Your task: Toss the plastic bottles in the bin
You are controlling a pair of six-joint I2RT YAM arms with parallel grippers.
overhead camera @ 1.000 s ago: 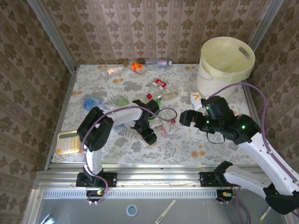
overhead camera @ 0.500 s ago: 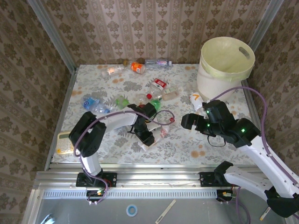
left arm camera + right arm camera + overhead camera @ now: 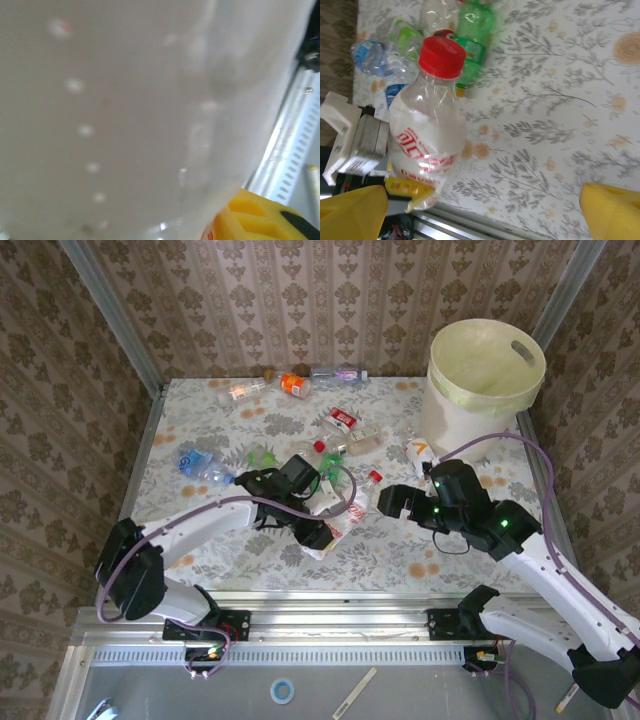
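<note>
Bottle [image 3: 427, 120] moved, clear, red cap, red lettering

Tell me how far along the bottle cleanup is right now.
Done: nothing evident; the bin looks bare inside. In hand: the left gripper clamps a red-capped bottle, the right gripper open beside it. Left: the other bottles lie scattered across the table.

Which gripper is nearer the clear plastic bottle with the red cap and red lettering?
Left. The left gripper clamps the base of that bottle; the right gripper hangs open close beside it, on its right.
</note>
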